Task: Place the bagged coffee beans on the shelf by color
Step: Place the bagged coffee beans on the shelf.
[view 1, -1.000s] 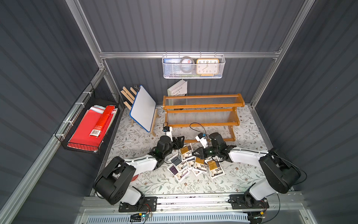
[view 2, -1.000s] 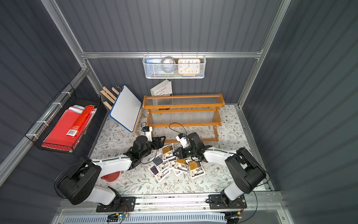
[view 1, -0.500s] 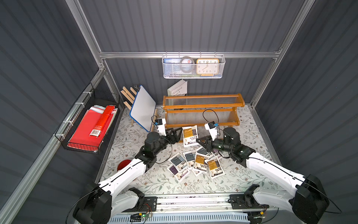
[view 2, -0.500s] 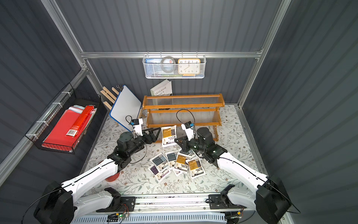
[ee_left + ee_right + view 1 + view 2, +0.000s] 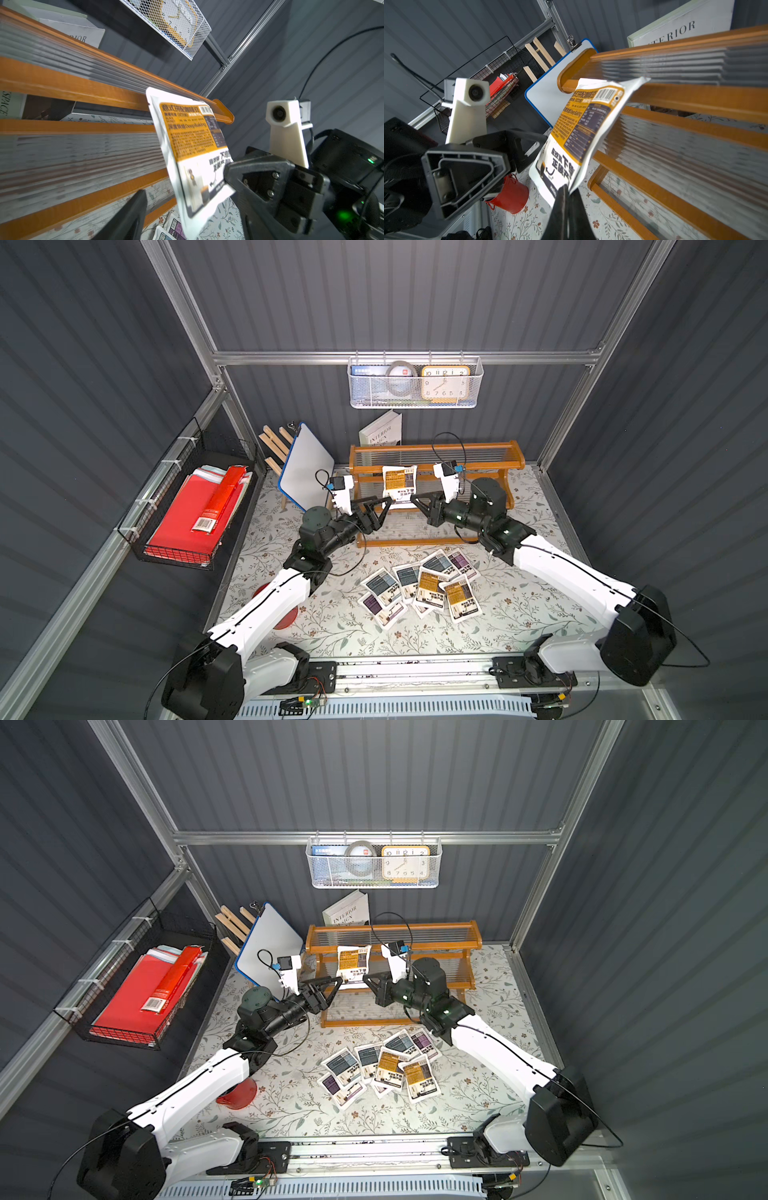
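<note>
1 mustard-yellow pouch (image 5: pixel 399 485) hangs upright in front of the shelf (image 5: pixel 436 446), left of its middle, top edge about level with the upper tier's front rail; touching the rack or not, cannot tell. Right gripper (image 5: pixel 412 498) is pinched tight on the pouch's lower right corner, fingers (image 5: pixel 558 220) flat together on the white edge in the right wrist view. Left gripper (image 5: pixel 384 512) has its jaws spread, tips just beside the lower left corner, not clamping it; in the left wrist view 1 finger (image 5: pixel 126 216) shows apart from the pouch. Rest of the pouches lie in an overlapping heap (image 5: pixel 419 589) on the floral surface (image 5: pixel 332 626) in front of the shelf, between the 2 arms: 2 mustard-yellow on top toward the right arm, 3 blue-grey, purple ones at both ends partly covered. White mesh basket (image 5: pixel 365 396) on the back wall holds a clock (image 5: pixel 445 383), a tape roll (image 5: pixel 400 373) and a blue box (image 5: pixel 365 371). Black wire basket (image 5: pixel 174 553) on the left wall holds red folders (image 5: pixel 183 518), with 1 red pack (image 5: pixel 216 499) bearing a barcode on top. Red bucket (image 5: pixel 239 1094) stands on the surface beside the left arm, contents not visible. White book (image 5: pixel 382 431) stands behind the shelf, whiteboard (image 5: pixel 307 466) leans beside it.
</note>
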`<state>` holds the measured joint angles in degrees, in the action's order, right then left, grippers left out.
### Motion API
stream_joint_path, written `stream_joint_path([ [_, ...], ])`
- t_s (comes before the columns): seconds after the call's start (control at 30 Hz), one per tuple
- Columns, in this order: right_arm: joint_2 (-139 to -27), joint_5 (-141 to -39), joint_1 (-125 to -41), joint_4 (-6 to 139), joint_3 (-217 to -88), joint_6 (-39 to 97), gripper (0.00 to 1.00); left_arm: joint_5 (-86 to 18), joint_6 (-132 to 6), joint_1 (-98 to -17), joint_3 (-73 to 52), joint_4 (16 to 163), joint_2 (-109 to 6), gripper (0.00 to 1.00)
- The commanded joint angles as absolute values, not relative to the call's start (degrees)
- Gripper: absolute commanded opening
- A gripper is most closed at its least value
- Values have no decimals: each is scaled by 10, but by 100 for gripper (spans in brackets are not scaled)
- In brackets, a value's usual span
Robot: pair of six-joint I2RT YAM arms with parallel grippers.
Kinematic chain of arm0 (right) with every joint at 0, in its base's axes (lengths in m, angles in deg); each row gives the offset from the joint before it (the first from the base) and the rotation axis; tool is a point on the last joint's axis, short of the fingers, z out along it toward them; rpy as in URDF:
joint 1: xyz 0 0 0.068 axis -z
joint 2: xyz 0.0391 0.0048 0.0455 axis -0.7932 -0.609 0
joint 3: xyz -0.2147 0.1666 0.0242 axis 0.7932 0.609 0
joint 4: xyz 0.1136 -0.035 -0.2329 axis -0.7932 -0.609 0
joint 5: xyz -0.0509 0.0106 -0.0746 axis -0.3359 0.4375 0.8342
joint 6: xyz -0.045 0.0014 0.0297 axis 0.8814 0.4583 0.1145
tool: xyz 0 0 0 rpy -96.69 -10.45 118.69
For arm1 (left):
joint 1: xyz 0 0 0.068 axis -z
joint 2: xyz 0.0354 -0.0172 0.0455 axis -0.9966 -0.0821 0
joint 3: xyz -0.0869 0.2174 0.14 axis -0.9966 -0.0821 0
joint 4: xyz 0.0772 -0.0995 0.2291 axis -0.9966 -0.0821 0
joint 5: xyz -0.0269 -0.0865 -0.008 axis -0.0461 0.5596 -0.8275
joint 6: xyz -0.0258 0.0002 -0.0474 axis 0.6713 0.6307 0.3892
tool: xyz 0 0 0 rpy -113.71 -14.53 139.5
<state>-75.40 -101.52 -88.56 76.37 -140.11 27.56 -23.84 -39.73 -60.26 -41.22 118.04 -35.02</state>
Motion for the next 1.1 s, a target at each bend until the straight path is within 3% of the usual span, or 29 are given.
stream_joint_path([
  [0.0,-783,-1050,-883,753,-1455,288,0,-214,-393,-603,-394,1224,-359,67],
  [0.3,-865,-1029,-870,665,-1612,304,0,-326,-409,-605,-366,1185,-347,70],
  [0.47,-947,-1036,-865,545,-1753,303,0,-535,-401,-605,-365,1037,-341,70],
  [0.53,-980,-1049,-864,497,-1806,300,0,-572,-393,-605,-376,1008,-333,70],
  [1.07,-1036,-1077,-862,510,-1851,258,0,-614,-363,-605,-425,967,-309,69],
])
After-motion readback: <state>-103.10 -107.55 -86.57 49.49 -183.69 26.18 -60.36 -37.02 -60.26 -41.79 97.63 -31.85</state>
